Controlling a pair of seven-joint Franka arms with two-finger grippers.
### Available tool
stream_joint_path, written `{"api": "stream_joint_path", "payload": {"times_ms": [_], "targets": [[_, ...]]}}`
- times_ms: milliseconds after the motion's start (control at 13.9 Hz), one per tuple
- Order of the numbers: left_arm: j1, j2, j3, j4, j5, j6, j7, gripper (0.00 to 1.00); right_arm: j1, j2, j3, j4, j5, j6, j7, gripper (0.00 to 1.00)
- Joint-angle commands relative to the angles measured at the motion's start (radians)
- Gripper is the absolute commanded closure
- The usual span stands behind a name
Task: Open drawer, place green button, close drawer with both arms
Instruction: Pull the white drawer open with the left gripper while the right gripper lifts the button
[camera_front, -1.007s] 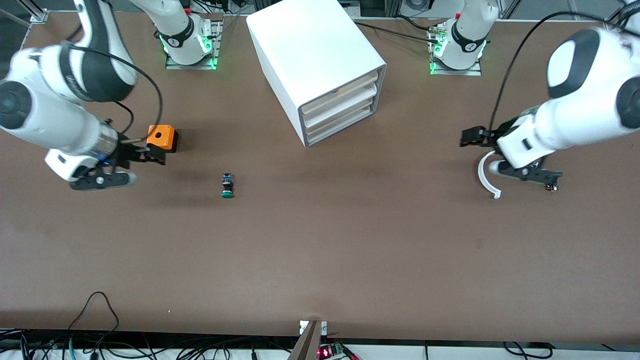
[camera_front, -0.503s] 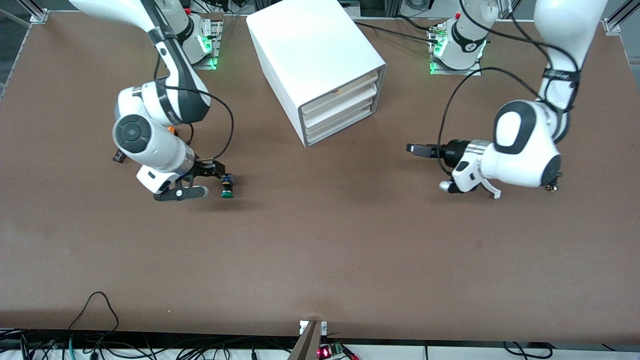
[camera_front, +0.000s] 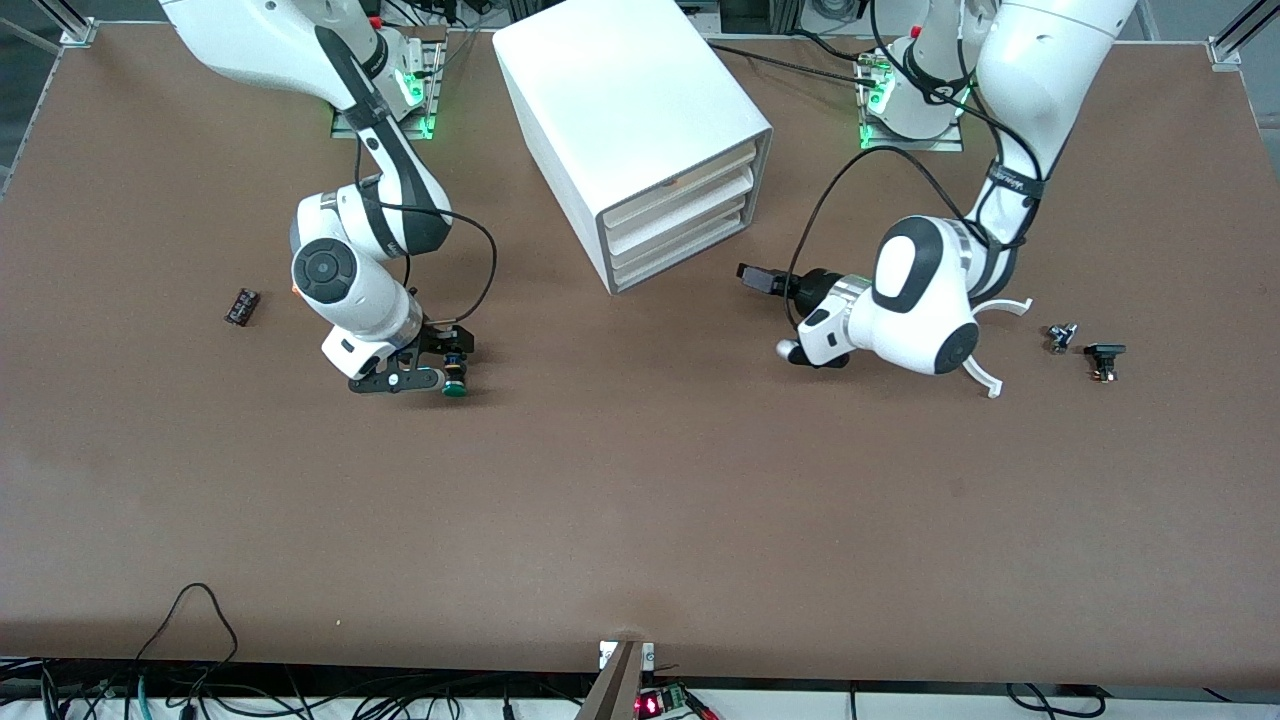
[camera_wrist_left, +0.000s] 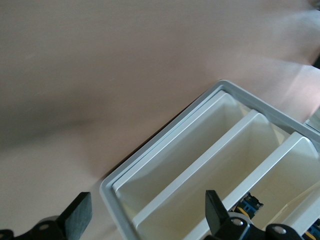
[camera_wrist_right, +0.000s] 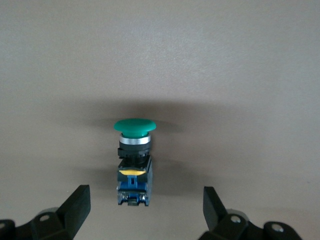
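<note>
1. Brown tabletop (camera_front: 640, 500) carries a big white cabinet (camera_front: 620, 110) midway between the two arm bases, its three shallow drawers all shut; the drawer (camera_front: 680, 252) of the task is the lowest one.
2. Lying on its side on the table, toward the right arm's end, is the button (camera_wrist_right: 134, 160): a round green cap, a silver ring under it, then a black and blue body with a yellow patch.
3. The right gripper (camera_front: 440, 362) sits low over the button, fingers (camera_wrist_right: 75, 205) spread wide apart; the button lies between them, touching neither.
4. The left gripper (camera_front: 762, 280) hangs in front of the cabinet, close to the drawer fronts, its fingers (camera_wrist_left: 77, 217) apart with nothing between them. Its wrist view shows the cabinet's frame and the pale drawer fronts.
5. A small black part (camera_front: 241, 306) lies toward the right arm's end. A white curved piece (camera_front: 990, 345) and two small dark parts (camera_front: 1085, 345) lie toward the left arm's end.
</note>
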Motion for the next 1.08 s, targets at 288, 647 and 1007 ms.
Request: {"api": "stream_joint_path", "payload": {"times_ms": [288,647,1007], "targets": [[-0.047,0.034,-0.057,-0.136,-0.236,0.117,0.248,0.0,-0.006,0.086,0.031,0.005,-0.003,0.114,0.014,0.01],[-0.047,0.034,-0.121,-0.2,-0.292,0.162,0.292,0.01,-0.006,0.1,0.032,0.019,-0.007,0.113,0.002,0.63],[-0.047,0.037,-0.184,-0.247,-0.311,0.257,0.305,0.39,-0.006,0.086,0.035,0.045,-0.007,0.106,-0.015,0.84]]}}
